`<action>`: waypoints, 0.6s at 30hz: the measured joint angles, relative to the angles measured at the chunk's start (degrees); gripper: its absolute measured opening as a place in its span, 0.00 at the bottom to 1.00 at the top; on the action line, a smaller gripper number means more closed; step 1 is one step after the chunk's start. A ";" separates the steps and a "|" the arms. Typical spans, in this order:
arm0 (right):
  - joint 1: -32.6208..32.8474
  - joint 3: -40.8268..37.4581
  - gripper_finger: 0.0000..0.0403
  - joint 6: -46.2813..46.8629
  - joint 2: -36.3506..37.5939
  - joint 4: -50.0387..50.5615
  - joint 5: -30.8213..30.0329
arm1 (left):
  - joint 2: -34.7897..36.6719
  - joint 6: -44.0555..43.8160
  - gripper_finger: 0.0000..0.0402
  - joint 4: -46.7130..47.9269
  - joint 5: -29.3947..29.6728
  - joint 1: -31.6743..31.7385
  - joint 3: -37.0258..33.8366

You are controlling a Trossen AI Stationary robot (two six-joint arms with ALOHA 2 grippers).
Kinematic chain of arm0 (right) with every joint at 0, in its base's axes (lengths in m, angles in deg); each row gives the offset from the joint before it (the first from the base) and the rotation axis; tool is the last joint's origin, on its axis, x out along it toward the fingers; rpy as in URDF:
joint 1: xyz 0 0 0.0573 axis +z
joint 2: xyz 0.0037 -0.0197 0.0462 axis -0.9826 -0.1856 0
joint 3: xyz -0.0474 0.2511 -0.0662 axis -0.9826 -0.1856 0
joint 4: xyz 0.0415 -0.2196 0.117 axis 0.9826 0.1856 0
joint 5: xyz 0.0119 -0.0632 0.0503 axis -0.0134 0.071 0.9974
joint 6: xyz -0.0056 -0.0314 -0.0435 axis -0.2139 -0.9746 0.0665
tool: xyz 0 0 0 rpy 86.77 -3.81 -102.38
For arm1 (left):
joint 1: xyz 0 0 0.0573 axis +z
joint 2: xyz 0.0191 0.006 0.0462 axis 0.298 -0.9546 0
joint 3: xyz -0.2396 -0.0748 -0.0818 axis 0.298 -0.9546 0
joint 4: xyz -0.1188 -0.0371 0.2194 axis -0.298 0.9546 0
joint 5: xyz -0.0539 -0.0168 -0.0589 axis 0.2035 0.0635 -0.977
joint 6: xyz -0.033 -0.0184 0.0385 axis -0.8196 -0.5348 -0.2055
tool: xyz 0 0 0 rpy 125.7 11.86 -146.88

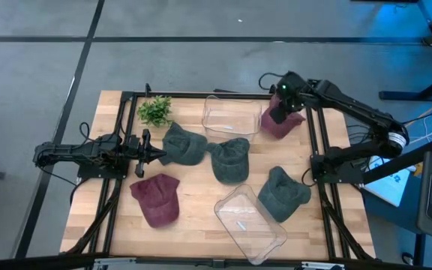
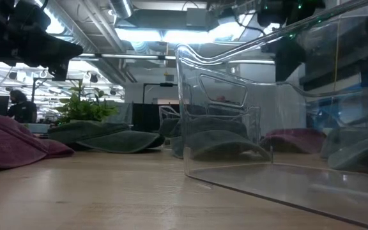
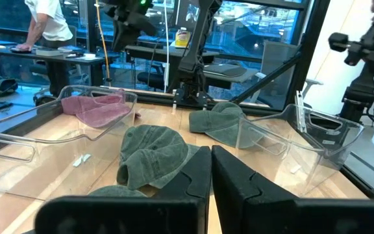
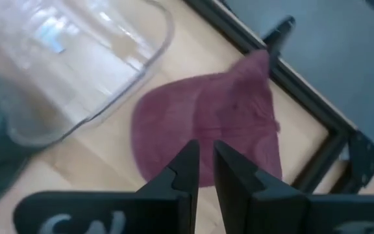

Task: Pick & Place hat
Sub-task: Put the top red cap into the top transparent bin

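The right gripper (image 1: 279,112) hovers at the upper right of the high view, directly over a maroon hat (image 1: 285,122) lying beside the far clear bin (image 1: 231,116), its fingers drawn nearly together and holding nothing, so the step in hand looks like the approach to a pick. The next move calls for spreading those fingers and lowering onto the hat's crown, though how high the gripper sits above the fabric is hard to judge from above. The left gripper (image 1: 156,154) waits at centre left, closed and empty, its tips just beside a green hat (image 1: 184,144).
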 joint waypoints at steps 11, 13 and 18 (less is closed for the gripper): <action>-10.16 0.00 0.11 9.16 -2.08 -0.26 2.06 | 0.00 0.00 0.03 0.01 0.00 0.02 -0.01; -11.58 0.00 0.11 9.90 -2.83 -0.35 4.06 | 0.01 0.00 0.03 0.00 0.00 0.00 0.01; -13.74 0.00 0.14 8.91 -5.29 -0.36 5.02 | 0.00 0.00 0.03 0.00 0.00 0.01 0.01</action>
